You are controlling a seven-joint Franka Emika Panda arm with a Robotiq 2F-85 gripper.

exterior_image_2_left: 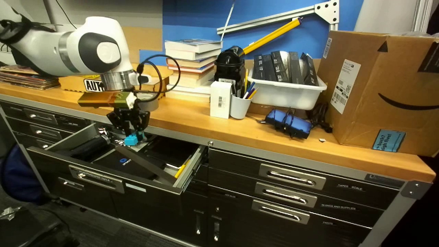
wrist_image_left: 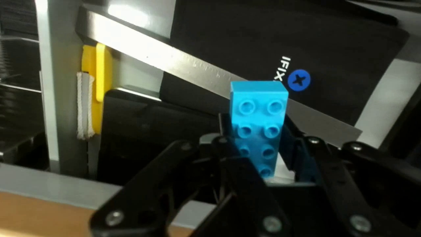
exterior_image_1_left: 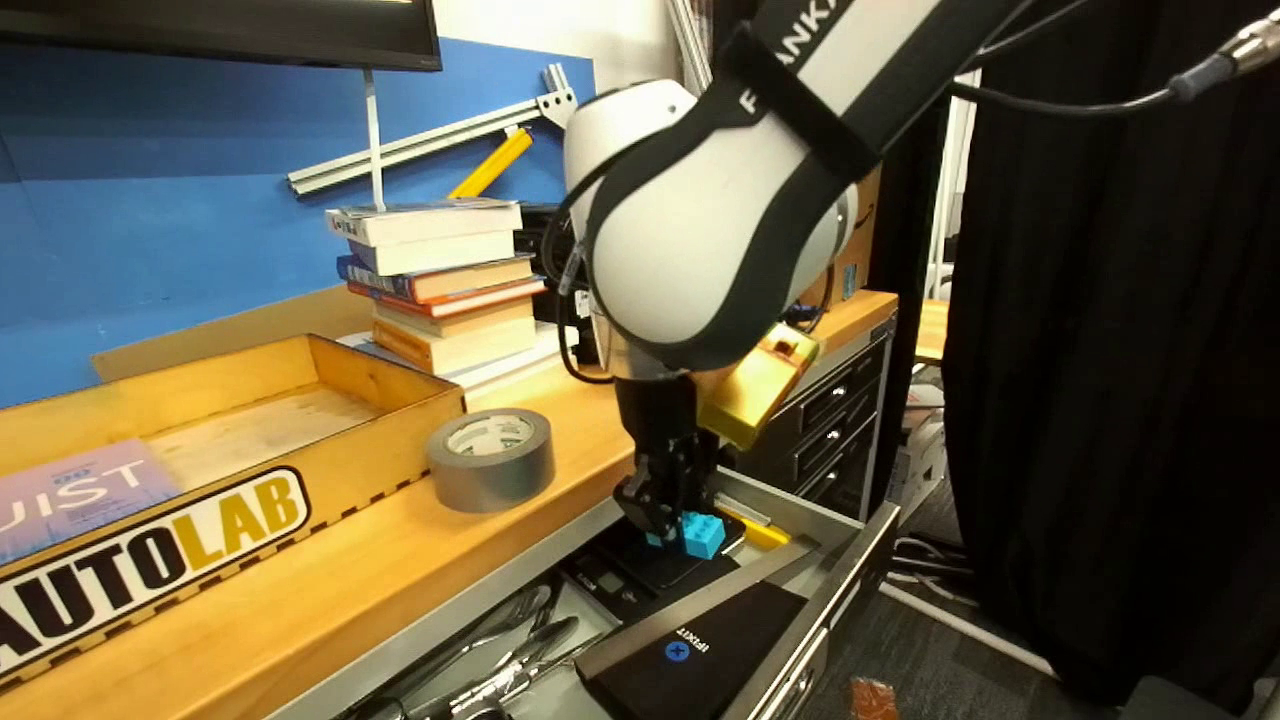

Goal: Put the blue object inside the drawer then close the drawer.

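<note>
The blue object, a light-blue block with round studs, shows in both exterior views (exterior_image_1_left: pixel 705 536) (exterior_image_2_left: pixel 131 140) and in the wrist view (wrist_image_left: pixel 258 98). My gripper (exterior_image_1_left: pixel 672 530) points down into the drawer and is shut on the block; its fingers (wrist_image_left: pixel 256 131) press the block's two long sides. The gripper also shows over the drawer (exterior_image_2_left: pixel 134 133). The drawer (exterior_image_2_left: pixel 154 193) is pulled open, with a dark front and silver side rails (exterior_image_1_left: pixel 850 565). The block is low over the drawer's contents; I cannot tell whether it touches them. The fingers hide part of its near end.
In the drawer lie a steel ruler (wrist_image_left: pixel 190 69), a black IFIXIT case (wrist_image_left: pixel 230 39), a yellow tool (wrist_image_left: pixel 102 72) and shiny tools (exterior_image_1_left: pixel 520 650). The wooden bench top (exterior_image_1_left: pixel 330 570) overhangs behind. A grey tape roll (exterior_image_1_left: pixel 490 475) and wooden tray (exterior_image_1_left: pixel 400 420) stand there.
</note>
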